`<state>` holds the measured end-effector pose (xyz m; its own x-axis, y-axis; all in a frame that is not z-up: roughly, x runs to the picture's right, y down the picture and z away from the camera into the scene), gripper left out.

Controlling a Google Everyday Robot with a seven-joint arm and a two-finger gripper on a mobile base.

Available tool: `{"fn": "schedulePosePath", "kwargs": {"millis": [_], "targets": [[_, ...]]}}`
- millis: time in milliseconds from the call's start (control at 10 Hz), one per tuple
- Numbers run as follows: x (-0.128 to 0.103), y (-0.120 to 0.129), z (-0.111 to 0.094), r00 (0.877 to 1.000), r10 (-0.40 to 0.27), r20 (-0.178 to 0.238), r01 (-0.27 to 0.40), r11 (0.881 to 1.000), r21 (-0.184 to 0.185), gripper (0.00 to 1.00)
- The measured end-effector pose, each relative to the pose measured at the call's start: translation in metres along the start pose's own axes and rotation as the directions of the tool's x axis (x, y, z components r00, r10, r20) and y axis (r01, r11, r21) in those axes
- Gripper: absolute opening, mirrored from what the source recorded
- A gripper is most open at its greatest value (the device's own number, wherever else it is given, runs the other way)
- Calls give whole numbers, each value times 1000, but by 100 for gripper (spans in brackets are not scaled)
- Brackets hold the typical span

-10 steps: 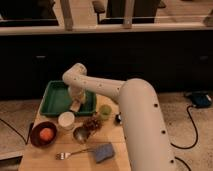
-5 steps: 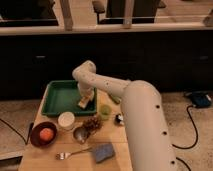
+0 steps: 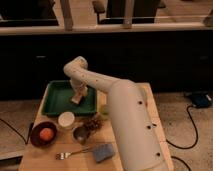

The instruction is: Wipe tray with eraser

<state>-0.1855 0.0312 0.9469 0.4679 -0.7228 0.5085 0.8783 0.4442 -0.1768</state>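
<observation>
The green tray [image 3: 57, 101] lies at the back left of the wooden table [image 3: 42, 161]. My gripper [image 3: 78, 96] reaches down into the tray's right half, near its right rim. It is shut on the small tan eraser [image 3: 75, 100], which rests on the tray floor. My white arm [image 3: 125, 115] arches over the table from the right and hides the table's right part.
In front of the tray stand a white cup [image 3: 66, 120], a metal cup [image 3: 80, 134] and a dark round bowl [image 3: 37, 140] holding an orange ball [image 3: 46, 133]. A blue-grey sponge [image 3: 103, 152] and a small utensil [image 3: 67, 154] lie near the front edge. A brown cluster [image 3: 93, 123] sits beside my arm.
My gripper has slid with the eraser a little way within the tray's right half. Nothing else on the table has moved.
</observation>
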Motion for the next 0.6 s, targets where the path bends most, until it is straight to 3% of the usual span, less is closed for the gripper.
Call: {"fn": "schedulePosePath", "kwargs": {"millis": [300,600], "targets": [[-39,2,-5,995,-94,24,94,996,13,0],[-40,31,-2,995,-96,35,96,995,-1,0]]}}
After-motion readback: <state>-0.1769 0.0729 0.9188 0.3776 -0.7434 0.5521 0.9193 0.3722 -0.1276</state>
